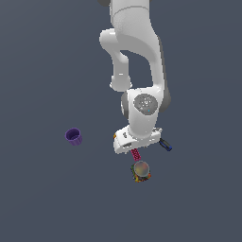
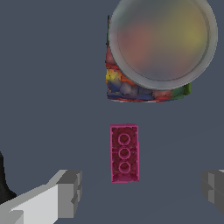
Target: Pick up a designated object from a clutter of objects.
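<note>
The designated object is a small magenta-pink oblong block (image 2: 124, 153) with three round studs on its face, lying flat on the grey floor. In the exterior view only part of the pink block (image 1: 135, 154) shows below the arm's hand. My gripper (image 2: 142, 192) hangs above the block, open, with one finger (image 2: 70, 192) on each side and a wide gap around it. Nothing is held. Of the clutter of objects, the multicoloured blob (image 2: 131, 87) with a greyish round lid lies just beyond the block's far end, also seen as the blob (image 1: 141, 173) in the exterior view.
A purple cup (image 1: 73, 136) stands apart toward the exterior view's left. A blue-handled screwdriver (image 1: 165, 144) pokes out beside the hand on the exterior view's right. An orange bit (image 1: 114, 135) shows at the hand's other edge.
</note>
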